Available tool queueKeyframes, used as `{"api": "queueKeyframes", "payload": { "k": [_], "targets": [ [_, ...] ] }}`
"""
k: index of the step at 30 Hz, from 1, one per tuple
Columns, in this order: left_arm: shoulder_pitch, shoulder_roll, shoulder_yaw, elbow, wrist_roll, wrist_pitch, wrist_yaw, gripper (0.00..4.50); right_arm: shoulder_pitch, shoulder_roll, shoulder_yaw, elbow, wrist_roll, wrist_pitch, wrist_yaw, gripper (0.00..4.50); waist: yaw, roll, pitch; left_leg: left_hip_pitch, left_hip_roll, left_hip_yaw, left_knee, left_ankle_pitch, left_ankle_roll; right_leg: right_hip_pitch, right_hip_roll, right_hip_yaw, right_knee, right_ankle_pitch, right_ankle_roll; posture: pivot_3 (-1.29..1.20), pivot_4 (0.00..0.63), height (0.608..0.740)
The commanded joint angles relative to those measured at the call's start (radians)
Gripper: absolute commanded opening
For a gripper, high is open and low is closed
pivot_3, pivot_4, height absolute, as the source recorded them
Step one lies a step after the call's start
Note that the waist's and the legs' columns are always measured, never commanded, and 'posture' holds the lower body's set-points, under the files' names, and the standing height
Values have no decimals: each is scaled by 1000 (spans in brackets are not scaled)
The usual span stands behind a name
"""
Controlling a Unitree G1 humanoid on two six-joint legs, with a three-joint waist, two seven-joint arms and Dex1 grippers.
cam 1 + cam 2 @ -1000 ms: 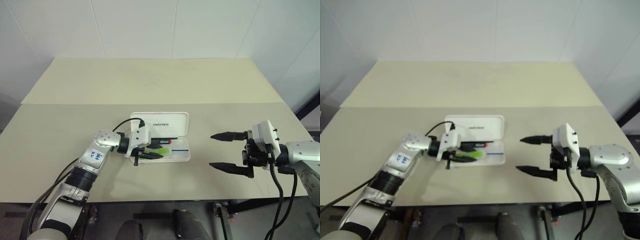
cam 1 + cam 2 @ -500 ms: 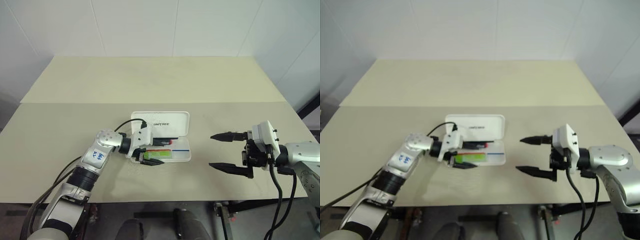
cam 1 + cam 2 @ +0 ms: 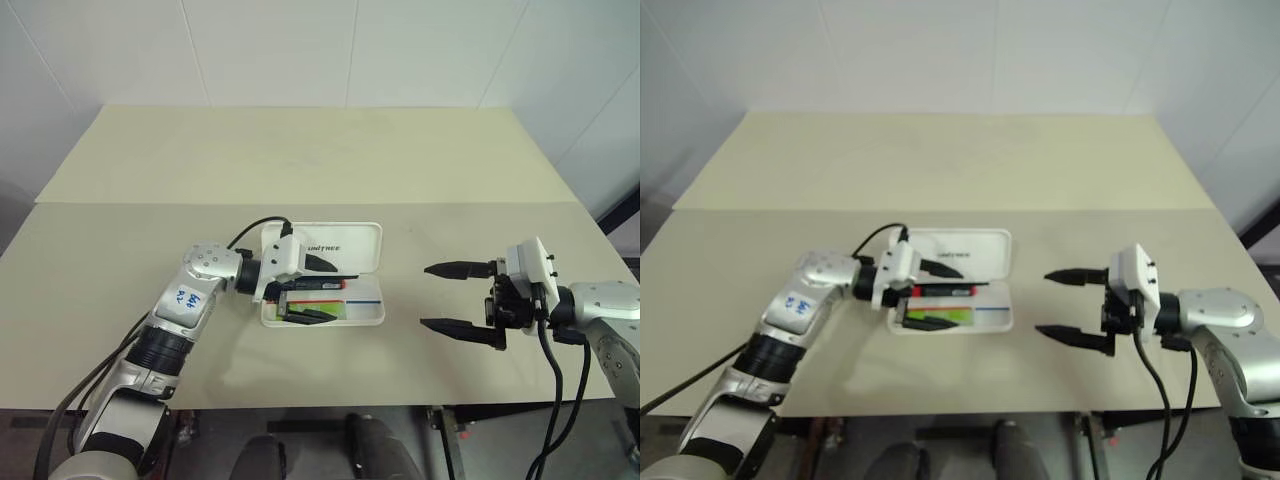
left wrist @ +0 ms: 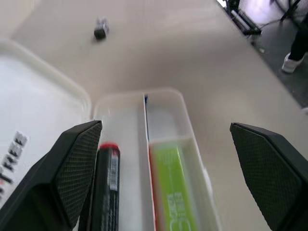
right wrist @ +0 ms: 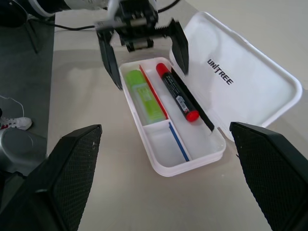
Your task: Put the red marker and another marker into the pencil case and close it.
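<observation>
The white pencil case lies open at the table's middle, its lid flat behind the tray. In the tray the red marker, black-barrelled, rests along the hinge side. Another marker, stubby and lime green, sits in the front compartment beside a red divider. My left gripper hovers open just above the tray's left end, one finger on either side of the two markers, touching neither. Off to the right of the case, my right gripper is open and empty, pointing at the case across a stretch of bare table.
A tiny dark-and-silver object lies on the beige table beyond the case. The table's front edge runs close under both arms. A person's shoe shows on the floor past the table.
My left gripper opened, leaving the green marker in the tray, and then rose a little above the case. The right gripper kept still.
</observation>
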Motion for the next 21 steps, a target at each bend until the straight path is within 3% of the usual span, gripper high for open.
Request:
{"api": "queueKeyframes", "payload": {
  "k": [1, 6, 12, 21],
  "targets": [
    [15, 32, 69, -108, -93, 42, -18, 4475, -44, -15, -20, 35, 5, -9, 26, 4500, 0, 2, 2, 0, 0, 0, 0, -1, 1, 0, 0, 0, 0, 0, 0, 0, 150, 740],
    [-11, 72, 164, -167, -193, 125, 1, 4475, -131, -65, -22, 190, -51, -40, 88, 4500, 1, 4, 7, -1, 0, 0, 0, -2, 1, -1, -1, -1, 0, -1, 1, 0, 150, 740],
    [-62, 126, 265, -186, -286, 187, 10, 4475, -299, -118, 21, 517, -179, -155, 179, 4500, -1, 5, 9, -1, 0, 0, 0, -2, 1, -2, 0, -1, -1, -1, 0, 0, 150, 740],
    [-35, 196, 273, -215, -347, 226, -63, 4475, -519, -53, 153, 991, -384, -381, 270, 4500, -16, 6, 10, -2, 1, 4, -1, -4, 0, -4, -1, -1, -1, -2, 0, 0, 150, 740]
  ]
}}
